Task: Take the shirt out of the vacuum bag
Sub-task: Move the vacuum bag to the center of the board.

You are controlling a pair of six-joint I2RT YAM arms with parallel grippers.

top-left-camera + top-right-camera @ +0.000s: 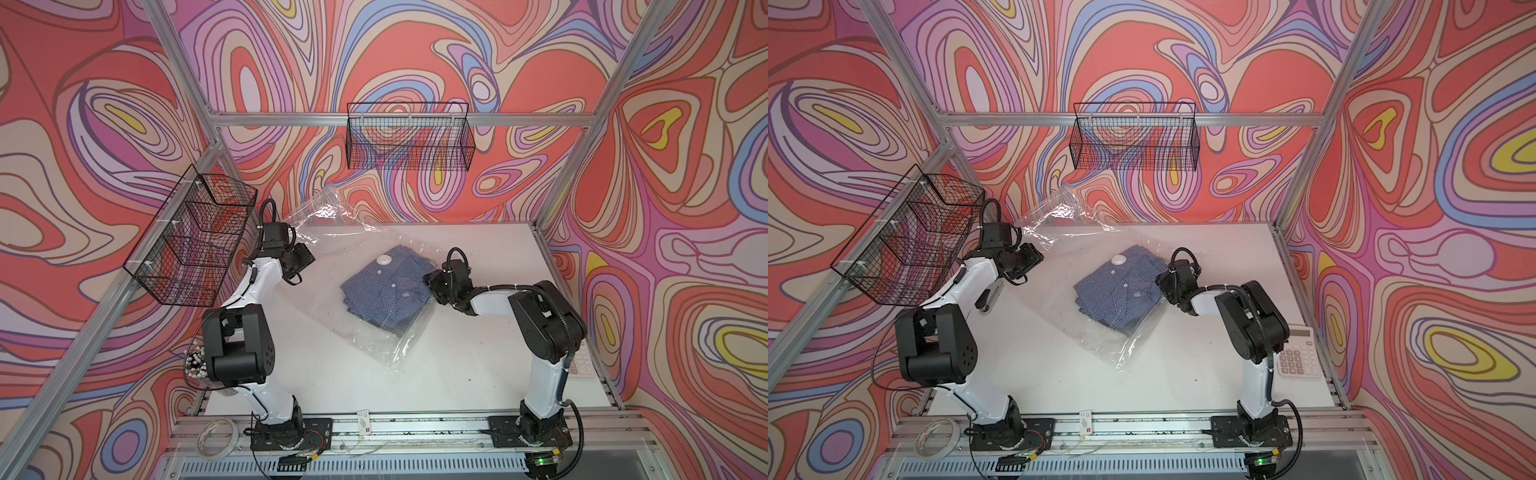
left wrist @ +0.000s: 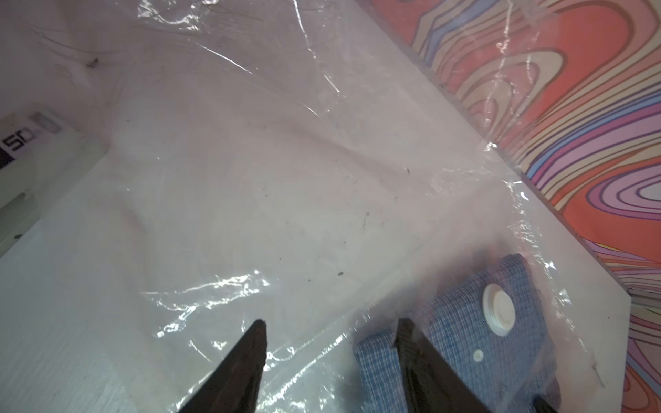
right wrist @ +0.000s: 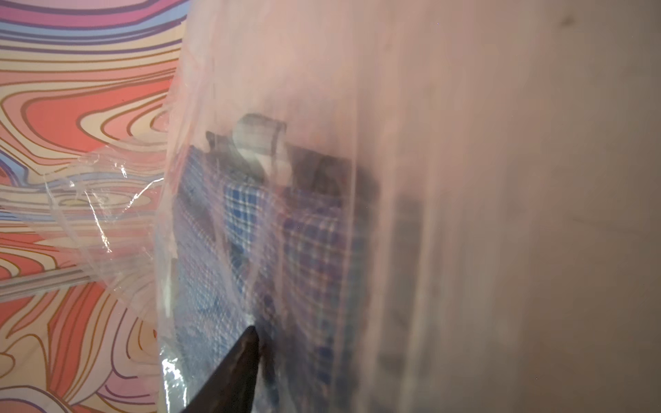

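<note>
The left gripper (image 2: 332, 327), fingers apart, hovers over the large crinkly transparent vacuum bag (image 1: 328, 320) near the white bench's (image 1: 478, 374) far-left corner. The folded blue checked shirt (image 1: 374, 291) lies inside it, mid-bench. The right gripper (image 1: 429, 284) sits at the shirt's right edge, grip unclear.

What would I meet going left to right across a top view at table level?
Side wire basket → left gripper → shirt → right gripper → calculator. The vacuum bag overlaps the middle ones, so it is left unplaced.
</note>
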